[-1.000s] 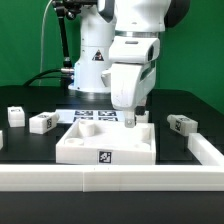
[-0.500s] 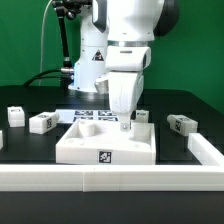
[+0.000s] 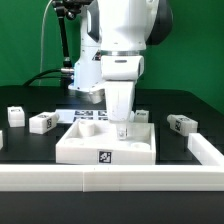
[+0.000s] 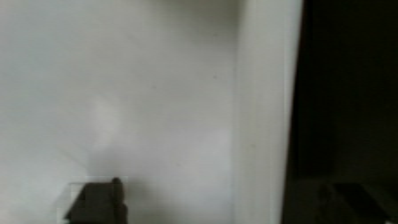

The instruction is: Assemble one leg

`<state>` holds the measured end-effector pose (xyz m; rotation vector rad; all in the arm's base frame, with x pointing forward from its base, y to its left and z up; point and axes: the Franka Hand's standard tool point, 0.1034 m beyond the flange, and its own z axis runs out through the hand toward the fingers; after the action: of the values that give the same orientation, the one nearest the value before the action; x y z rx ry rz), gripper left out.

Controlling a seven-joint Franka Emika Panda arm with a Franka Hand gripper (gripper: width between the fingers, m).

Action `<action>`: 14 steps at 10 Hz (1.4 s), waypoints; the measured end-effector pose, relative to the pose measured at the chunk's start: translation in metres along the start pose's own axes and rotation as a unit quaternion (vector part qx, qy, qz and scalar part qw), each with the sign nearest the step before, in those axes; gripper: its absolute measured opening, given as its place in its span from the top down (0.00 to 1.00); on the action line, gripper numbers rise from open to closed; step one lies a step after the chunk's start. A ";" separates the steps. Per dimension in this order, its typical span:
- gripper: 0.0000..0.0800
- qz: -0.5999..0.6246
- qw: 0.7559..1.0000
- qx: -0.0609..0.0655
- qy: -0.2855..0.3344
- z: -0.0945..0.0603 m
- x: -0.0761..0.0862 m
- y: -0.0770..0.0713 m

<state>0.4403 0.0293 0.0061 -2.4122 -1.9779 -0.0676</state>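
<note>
The robot arm (image 3: 125, 40) in the upper middle of the frame is seen to be clad in smooth, glossy white plastic, with soft highlights caught on its curves. The tray (image 3: 80, 148) at the lower middle and the leg (image 3: 42, 122) at the middle left are rendered in matt white plastic, each fitted with a flat, paper-like black-and-white tag. The table (image 3: 25, 147) is shown as dull black, edged along the bottom by a smooth white rail (image 3: 110, 180) and backed by a matt green backdrop (image 3: 20, 40).
</note>
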 end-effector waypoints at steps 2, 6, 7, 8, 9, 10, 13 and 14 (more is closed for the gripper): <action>0.68 0.000 1.000 0.000 0.000 0.000 0.000 0.000; 0.93 0.000 1.000 0.001 0.000 0.000 0.000 0.000; 0.93 0.000 1.000 0.001 0.000 0.000 0.000 0.000; 0.93 0.000 1.000 0.001 0.000 0.000 0.000 0.000; 0.93 0.000 1.000 0.001 0.000 0.000 0.000 0.000; 0.93 -0.009 1.000 0.002 -0.001 0.000 0.001 0.000; 0.93 -0.090 0.996 0.001 -0.007 0.001 0.021 0.009; 0.93 -0.088 0.996 0.001 -0.007 0.001 0.019 0.009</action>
<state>0.4532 0.0460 0.0058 -2.2377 -2.1894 -0.0525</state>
